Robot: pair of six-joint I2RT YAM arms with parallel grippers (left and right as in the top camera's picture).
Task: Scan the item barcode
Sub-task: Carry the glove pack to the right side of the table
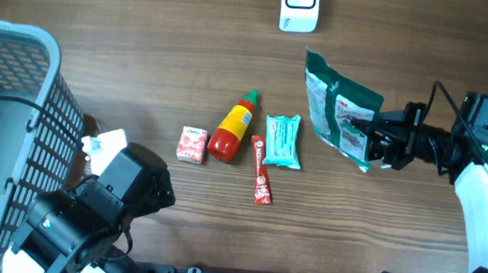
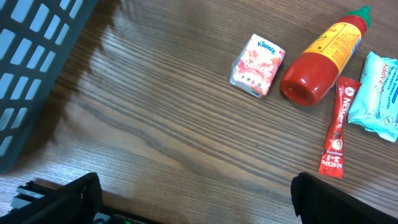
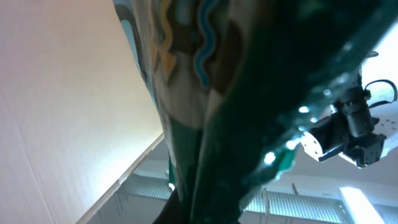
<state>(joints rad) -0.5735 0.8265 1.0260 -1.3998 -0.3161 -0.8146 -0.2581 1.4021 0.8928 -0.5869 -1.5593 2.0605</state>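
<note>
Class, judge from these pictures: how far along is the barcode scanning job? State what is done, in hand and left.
Done: the right claw is shut on the green packet, lifted off the table. In hand: the packet is short of the white scanner. Left: showing its barcode to the scanner. The left claw is open and empty.

Green pouch (image 1: pixel 340 108), red bottle (image 1: pixel 232 128) (yellow label)
</note>
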